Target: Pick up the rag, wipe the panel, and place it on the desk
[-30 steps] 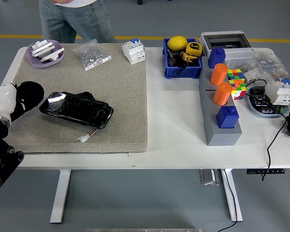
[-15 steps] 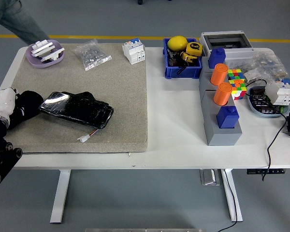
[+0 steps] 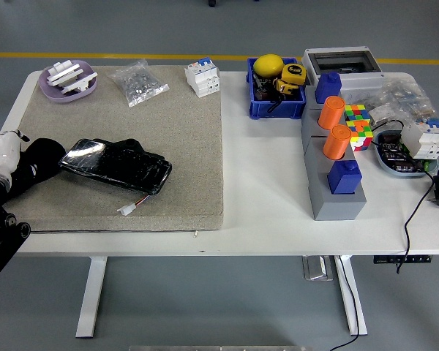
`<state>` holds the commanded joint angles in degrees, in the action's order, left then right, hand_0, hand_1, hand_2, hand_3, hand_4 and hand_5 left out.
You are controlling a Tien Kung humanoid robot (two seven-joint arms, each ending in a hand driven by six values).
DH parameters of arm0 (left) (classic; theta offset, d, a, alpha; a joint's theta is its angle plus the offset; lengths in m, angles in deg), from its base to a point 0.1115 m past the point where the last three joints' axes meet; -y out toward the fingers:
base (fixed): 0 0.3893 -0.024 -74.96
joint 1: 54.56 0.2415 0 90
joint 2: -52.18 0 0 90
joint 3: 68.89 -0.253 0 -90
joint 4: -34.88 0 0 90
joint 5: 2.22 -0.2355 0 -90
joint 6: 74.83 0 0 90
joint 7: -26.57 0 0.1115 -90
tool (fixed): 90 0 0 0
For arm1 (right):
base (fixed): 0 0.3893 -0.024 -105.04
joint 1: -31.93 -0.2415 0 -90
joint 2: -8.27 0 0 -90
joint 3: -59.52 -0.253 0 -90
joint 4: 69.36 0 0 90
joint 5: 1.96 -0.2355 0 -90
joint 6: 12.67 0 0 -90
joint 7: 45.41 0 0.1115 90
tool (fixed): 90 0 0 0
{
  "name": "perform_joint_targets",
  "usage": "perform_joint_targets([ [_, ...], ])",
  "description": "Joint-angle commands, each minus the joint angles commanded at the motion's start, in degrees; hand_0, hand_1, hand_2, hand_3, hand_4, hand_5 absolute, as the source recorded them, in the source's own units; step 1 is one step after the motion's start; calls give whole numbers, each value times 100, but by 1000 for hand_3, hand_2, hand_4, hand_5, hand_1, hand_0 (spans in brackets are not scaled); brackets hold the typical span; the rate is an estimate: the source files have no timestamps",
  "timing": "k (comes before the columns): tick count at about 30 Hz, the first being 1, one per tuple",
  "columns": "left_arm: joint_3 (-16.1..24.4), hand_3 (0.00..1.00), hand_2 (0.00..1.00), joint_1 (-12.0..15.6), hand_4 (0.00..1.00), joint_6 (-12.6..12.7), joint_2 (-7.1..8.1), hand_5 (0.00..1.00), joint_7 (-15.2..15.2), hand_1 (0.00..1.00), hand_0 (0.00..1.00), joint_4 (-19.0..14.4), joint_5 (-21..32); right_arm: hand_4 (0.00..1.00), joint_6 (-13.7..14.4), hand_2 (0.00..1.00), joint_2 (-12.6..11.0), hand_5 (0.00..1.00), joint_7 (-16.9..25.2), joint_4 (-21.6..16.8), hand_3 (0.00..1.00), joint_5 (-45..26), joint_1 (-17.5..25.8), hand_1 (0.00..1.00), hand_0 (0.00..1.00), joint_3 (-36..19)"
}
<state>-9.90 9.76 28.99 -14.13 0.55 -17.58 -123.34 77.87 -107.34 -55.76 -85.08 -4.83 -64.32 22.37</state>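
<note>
Rag [image 3: 40, 157] — dark, bunched at the mat's [image 3: 183, 153] left edge, gripped by the left hand [image 3: 11, 157], touching the black panel's [image 3: 117, 165] left end.

White table [image 3: 263, 212] before me on pale metal legs [image 3: 90, 296], a crossbar under the top. Grey smooth floor [image 3: 227, 307] all round. Yellow line [image 3: 205, 57] painted on the floor past the far edge. Light even, soft shadow beneath the table.
</note>
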Motion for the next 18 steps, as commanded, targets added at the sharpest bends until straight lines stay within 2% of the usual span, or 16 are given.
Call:
perform_joint_targets([
  [4,166,794,865,83,912,-227,40,181,-10,825,713,-310,-22,915,-1,659,0,425,7,3,565,11,-5,643,746,-17],
  [6,298,806,872,133,934,-290,41,216,-4,825,700,-473,-43,913,-1,658,2,425,14,3,564,16,-8,643,746,-23],
  [11,438,806,872,221,934,-453,110,216,-9,825,700,-847,-93,913,-8,658,5,425,23,10,564,6,-10,643,746,-21],
  [12,451,802,866,235,941,-474,124,248,-15,823,702,-892,-95,912,-8,656,4,424,24,11,564,6,-10,642,746,-20],
  [17,761,802,866,435,941,-458,166,248,23,823,702,-1234,62,912,-3,656,-3,424,29,11,564,13,-7,642,746,-20],
  [18,842,734,838,472,826,-438,159,145,45,804,662,-1294,82,911,-2,653,-2,423,30,12,563,11,-7,643,746,-14],
])
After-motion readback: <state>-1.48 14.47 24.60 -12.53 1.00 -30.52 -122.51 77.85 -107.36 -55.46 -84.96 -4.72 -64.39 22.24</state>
